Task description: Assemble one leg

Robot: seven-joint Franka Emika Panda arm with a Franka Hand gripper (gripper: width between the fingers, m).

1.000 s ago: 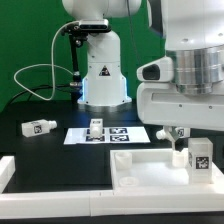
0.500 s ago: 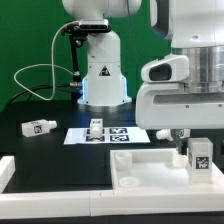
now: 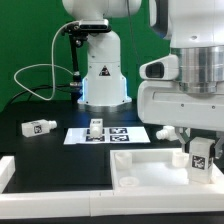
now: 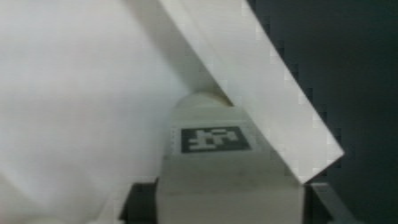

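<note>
My gripper is at the exterior view's right, over the large flat white panel. It is shut on a leg, a short white peg with a black-and-white tag, held upright at the panel's near right corner. In the wrist view the leg fills the space between my two dark fingers, with the panel's raised rim running diagonally behind it. I cannot tell whether the leg's lower end touches the panel.
A second leg lies on the black table at the exterior view's left. A third leg lies on the marker board. The robot's white base and its cables stand at the back.
My gripper and the held leg have shifted very slightly over the panel's corner. The other legs have not moved.
</note>
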